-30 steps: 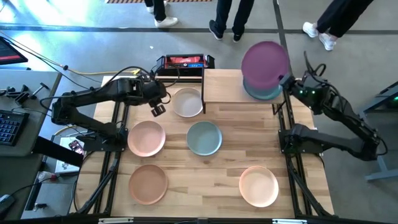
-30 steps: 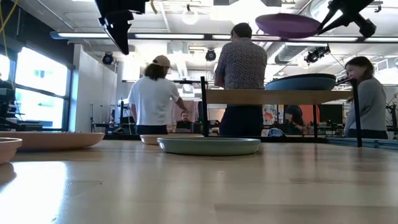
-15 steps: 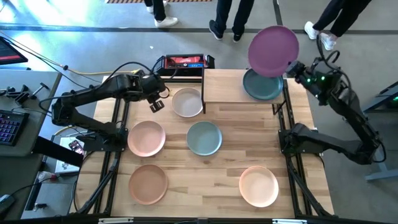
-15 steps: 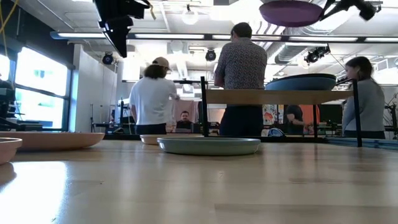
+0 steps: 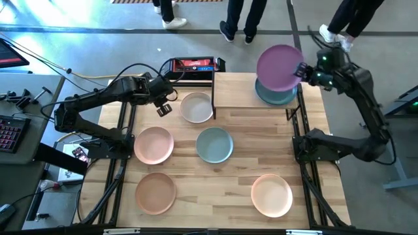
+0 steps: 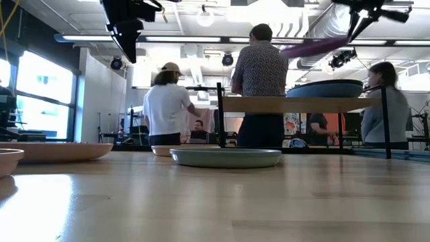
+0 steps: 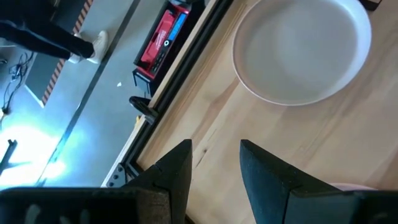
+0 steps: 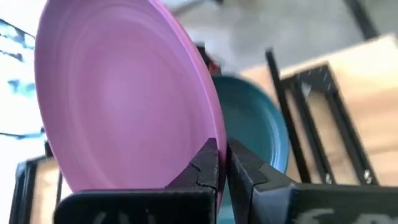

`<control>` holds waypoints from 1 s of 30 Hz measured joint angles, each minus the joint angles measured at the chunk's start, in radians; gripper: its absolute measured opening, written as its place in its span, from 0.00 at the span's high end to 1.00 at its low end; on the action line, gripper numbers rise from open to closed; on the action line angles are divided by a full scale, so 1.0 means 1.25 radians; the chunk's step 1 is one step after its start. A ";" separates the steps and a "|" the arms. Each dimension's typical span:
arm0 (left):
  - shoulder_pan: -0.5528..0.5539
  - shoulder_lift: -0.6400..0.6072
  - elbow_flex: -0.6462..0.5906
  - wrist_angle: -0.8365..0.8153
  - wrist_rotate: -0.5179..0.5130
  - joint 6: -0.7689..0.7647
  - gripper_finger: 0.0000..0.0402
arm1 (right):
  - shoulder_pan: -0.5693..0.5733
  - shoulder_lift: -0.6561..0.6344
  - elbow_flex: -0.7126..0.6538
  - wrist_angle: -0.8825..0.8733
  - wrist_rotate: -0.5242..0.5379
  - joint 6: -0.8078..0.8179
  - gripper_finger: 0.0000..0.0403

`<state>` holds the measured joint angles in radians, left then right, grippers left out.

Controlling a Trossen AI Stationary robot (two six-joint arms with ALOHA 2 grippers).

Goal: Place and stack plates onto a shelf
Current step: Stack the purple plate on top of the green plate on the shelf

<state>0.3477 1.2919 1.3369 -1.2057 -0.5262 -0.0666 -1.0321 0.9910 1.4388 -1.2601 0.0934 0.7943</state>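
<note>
Lowered and tilted now, the purple plate (image 5: pixel 279 67) stays clamped by its rim in the right pincer (image 5: pixel 302 70) above the shelf (image 5: pixel 235 90).

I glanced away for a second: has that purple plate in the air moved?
Yes. The purple plate, gripped at its rim by the right end effector, has tipped and come lower and back over the dark teal plate on the shelf.

The shelf (image 5: pixel 238 89) is standing at the tabletop's (image 5: pixel 228 173) far edge. One plate (image 5: pixel 274 93) is lying on its right half; another (image 5: pixel 279 67) is hanging above it, tilted. Five plates are lying on the tabletop, the farthest one (image 5: pixel 196 107) just left of the shelf.
</note>
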 joint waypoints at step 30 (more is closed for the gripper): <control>0.000 0.000 0.000 0.000 0.018 0.000 0.70 | -0.148 0.003 -0.211 0.014 -0.172 -0.066 1.00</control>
<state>0.3477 1.2921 1.3369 -1.2060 -0.5037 -0.0666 -1.2175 0.9949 1.1754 -1.2421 -0.1214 0.7112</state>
